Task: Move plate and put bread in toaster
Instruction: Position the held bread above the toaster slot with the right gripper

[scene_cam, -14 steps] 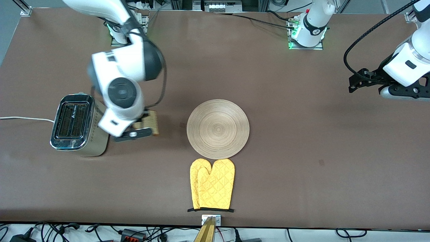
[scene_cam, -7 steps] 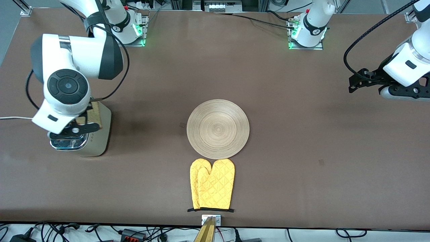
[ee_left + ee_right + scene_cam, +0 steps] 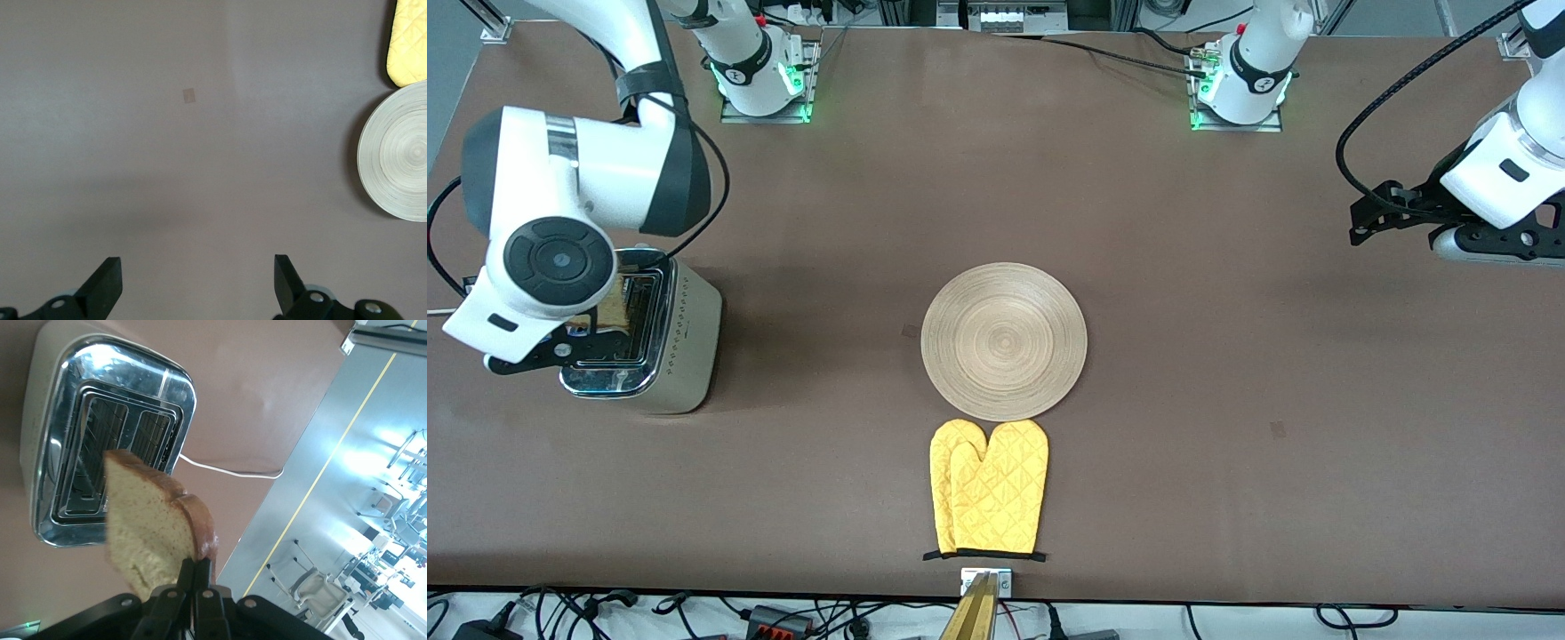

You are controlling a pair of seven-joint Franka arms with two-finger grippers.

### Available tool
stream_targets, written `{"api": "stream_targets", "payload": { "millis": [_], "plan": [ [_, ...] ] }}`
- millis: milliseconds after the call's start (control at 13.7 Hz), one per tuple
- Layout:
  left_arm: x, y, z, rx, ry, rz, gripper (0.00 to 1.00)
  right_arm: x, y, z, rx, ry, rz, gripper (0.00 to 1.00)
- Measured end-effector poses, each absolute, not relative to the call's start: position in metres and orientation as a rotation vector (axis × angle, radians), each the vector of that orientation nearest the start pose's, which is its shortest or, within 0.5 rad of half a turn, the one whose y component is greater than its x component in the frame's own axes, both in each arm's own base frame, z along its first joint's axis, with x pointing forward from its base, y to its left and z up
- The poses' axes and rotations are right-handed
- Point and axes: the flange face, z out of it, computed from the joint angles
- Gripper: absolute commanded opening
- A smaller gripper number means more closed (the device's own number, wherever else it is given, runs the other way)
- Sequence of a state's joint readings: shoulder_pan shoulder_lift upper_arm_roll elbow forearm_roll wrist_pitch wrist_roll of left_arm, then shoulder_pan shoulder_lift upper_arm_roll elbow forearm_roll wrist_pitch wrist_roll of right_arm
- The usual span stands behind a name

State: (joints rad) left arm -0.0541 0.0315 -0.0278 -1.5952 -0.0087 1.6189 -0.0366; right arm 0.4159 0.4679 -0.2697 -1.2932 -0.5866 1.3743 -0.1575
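Observation:
The toaster [image 3: 687,342] stands at the right arm's end of the table, slots up. My right gripper [image 3: 591,327] is shut on the bread [image 3: 611,309] and holds it on edge just over the toaster's chrome top. In the right wrist view the fingers [image 3: 195,568] pinch the bread [image 3: 150,533] by its brown crust above the two slots of the toaster [image 3: 73,453]. The light-wood plate [image 3: 1004,341] lies bare mid-table and also shows in the left wrist view [image 3: 400,160]. My left gripper [image 3: 1371,220] waits open and empty [image 3: 197,273] over the left arm's end of the table.
A yellow oven mitt [image 3: 989,487] lies right beside the plate, nearer to the front camera; it shows in the left wrist view too [image 3: 408,40]. The toaster's white cord [image 3: 227,470] trails off toward the table's edge.
My right arm has carried the bread from beside the toaster, on its plate side, to over the toaster's top. The left arm, plate and mitt have not moved.

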Motion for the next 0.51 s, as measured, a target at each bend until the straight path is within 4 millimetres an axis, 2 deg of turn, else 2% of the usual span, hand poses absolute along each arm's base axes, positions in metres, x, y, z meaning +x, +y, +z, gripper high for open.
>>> {"api": "stream_targets", "payload": {
  "millis": [293, 512],
  "plan": [
    [0.565, -0.048, 0.6, -3.149, 0.073, 0.021, 1.0, 0.655, 0.063, 0.461, 2.367, 0.249, -0.462, 0.0],
    [0.564, -0.049, 0.599, -3.149, 0.075, 0.029, 1.0, 0.659, 0.07, 0.452, 2.381, 0.243, -0.434, 0.0]
  ]
}}
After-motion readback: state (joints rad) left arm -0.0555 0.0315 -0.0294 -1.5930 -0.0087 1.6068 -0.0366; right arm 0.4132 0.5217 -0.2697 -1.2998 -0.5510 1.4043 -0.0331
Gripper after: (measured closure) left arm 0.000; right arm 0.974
